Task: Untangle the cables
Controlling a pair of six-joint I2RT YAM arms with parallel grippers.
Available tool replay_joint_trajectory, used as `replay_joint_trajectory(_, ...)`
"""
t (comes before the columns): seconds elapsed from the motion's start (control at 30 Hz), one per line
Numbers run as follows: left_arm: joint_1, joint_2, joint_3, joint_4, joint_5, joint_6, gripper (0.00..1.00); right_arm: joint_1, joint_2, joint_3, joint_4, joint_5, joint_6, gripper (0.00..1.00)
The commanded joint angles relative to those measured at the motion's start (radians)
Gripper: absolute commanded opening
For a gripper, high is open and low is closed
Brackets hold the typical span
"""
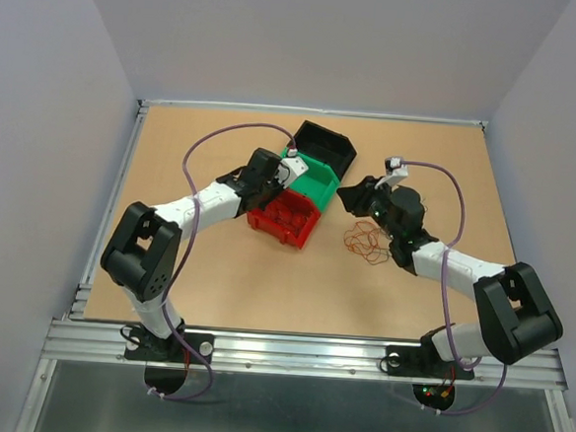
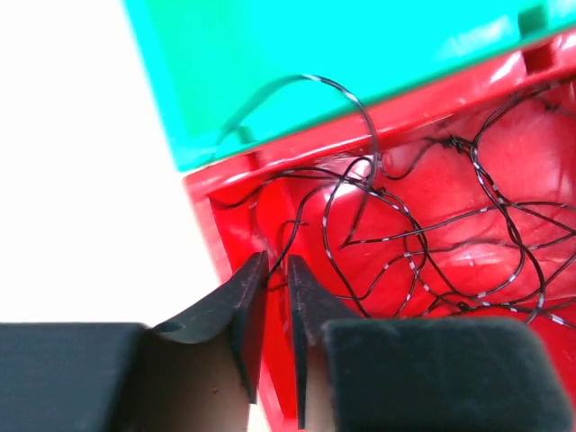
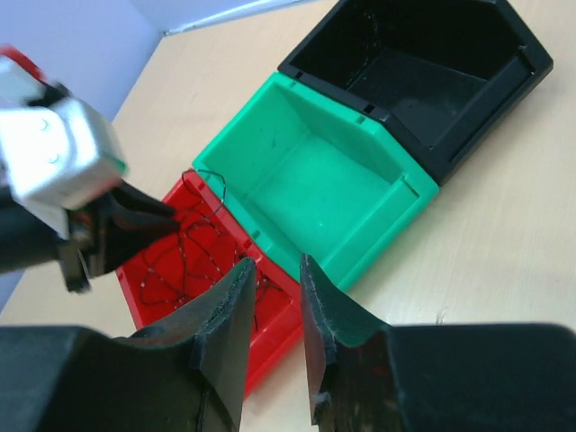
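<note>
Tan table [image 1: 263,284]; thin, curly orange-brown cables [image 1: 365,246]

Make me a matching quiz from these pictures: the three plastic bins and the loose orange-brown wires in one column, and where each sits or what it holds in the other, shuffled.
Things:
1. red bin
2. green bin
3. black bin
4. orange-brown wires

Places:
A. loose on the table, outside every bin
B. end of the row, toward the table's far edge
C. holds curly dark wires
D. middle of the row of bins

Pairs: 1-C, 2-D, 3-B, 4-A
</note>
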Motion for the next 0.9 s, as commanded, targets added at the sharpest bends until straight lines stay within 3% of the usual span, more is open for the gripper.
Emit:
replay_joint_trajectory(0.0, 0.004, -0.114, -0.015, 0.015, 0.028, 0.005, 0.33, -0.008, -0.002, 0.059, -0.041, -0.042, -0.031, 0.35)
replay_joint_trajectory(0.23, 0.004, -0.194, -0.022, -0.028, 0.09, 0.014, 0.5, -0.006, -0.02, 0.114, -0.233, 0.118, -0.044, 0.47)
replay_joint_trajectory(0.4, 0.004, -0.225, -0.039, -0.02, 0.097, 0.014, 0.56, -0.008, -0.063, 0.108, -0.322, 0.314, -0.018, 0.74)
replay_joint_trajectory(0.6, 0.003, -0.309, -0.096, 0.046, 0.197, 0.011, 0.69, -0.08, -0.088, 0.105, -0.419, 0.499, 0.054, 0.78)
replay_joint_trajectory(0.7, 0.003, -0.358, -0.137, 0.092, 0.237, 0.017, 0.87, -0.12, -0.072, 0.114, -0.477, 0.574, 0.089, 0.78)
replay_joint_trajectory(0.87, 0.004, -0.453, -0.194, 0.169, 0.295, 0.028, 0.91, -0.13, -0.068, 0.14, -0.568, 0.578, 0.08, 0.78)
